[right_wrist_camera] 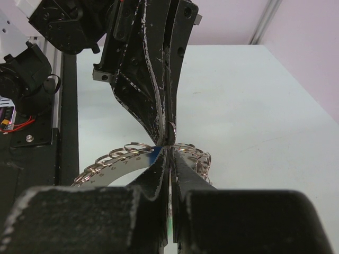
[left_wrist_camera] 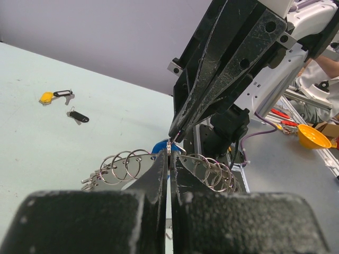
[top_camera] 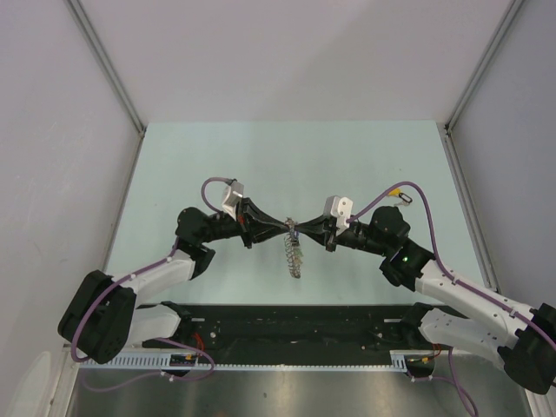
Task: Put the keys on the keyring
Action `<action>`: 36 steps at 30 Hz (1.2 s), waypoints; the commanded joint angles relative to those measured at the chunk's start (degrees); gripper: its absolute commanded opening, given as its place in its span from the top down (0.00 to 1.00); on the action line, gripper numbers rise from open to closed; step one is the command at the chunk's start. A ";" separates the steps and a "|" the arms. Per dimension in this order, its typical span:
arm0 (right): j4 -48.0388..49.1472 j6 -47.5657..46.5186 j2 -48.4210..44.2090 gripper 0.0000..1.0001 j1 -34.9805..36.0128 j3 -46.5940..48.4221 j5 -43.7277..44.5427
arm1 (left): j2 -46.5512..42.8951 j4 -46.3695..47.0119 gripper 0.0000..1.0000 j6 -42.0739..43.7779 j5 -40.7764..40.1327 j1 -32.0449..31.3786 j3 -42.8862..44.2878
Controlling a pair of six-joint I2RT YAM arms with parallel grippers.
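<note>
My left gripper [top_camera: 288,228] and right gripper [top_camera: 302,229] meet tip to tip over the middle of the table, both shut. The keyring [top_camera: 295,255], a silver band lined with small split rings, hangs under the tips. In the left wrist view the band [left_wrist_camera: 126,168] curves off both sides of my left gripper [left_wrist_camera: 169,154], which pinches a small ring at its top edge. My right gripper [right_wrist_camera: 170,148] clamps the same spot on the keyring [right_wrist_camera: 114,165]. A blue tag [left_wrist_camera: 158,146] shows just behind the tips. A yellow key [top_camera: 393,189] and a black key [top_camera: 406,198] lie on the table, far right.
The pale green table [top_camera: 287,156] is walled by white panels left, right and behind. A black base rail [top_camera: 295,326] with cables runs along the near edge. Purple cables loop above each wrist.
</note>
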 commanded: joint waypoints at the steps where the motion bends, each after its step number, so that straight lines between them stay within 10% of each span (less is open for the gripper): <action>1: 2.22 0.60 -0.34 1.00 -0.15 0.64 -0.03 | -0.35 4.49 1.00 -1.12 0.71 -0.14 1.99; 36: 2.31 1.57 -0.25 1.00 -0.06 0.64 1.64 | 0.09 5.19 1.00 -1.73 0.80 -0.14 1.91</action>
